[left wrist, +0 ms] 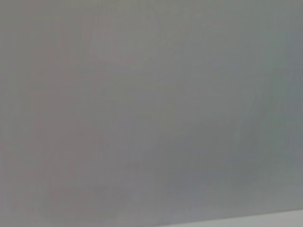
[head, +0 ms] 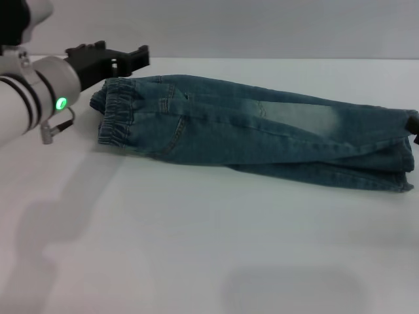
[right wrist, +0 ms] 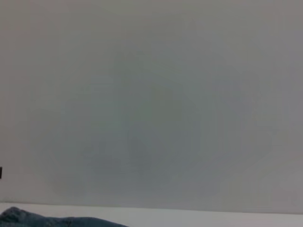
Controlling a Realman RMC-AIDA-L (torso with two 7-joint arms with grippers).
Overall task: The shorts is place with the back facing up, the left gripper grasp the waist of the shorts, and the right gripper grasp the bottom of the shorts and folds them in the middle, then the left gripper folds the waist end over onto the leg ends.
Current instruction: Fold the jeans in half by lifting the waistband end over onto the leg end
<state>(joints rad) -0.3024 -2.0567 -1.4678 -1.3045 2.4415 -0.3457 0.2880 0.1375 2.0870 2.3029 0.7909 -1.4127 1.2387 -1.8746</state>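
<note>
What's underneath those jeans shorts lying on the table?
The shorts lie folded lengthwise, one leg stacked on the other; the lower layer's edge peeks out along the near side. Beneath is the white table. Anything between the layers is covered.

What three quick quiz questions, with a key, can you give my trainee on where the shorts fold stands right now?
1. True or false: the shorts already lie folded lengthwise, one leg on the other.
2. Which end of the shorts is nearest the left gripper? A) the waist B) the leg ends C) neither
3. Fill in: the right gripper shows only as a dark bit at the head view's right edge, beside the ____.

Key:
1. True: one long, narrow denim strip lies on the white table.
2. A: the gathered waist lies just below it, with no grasp visible.
3. leg ends.
</note>
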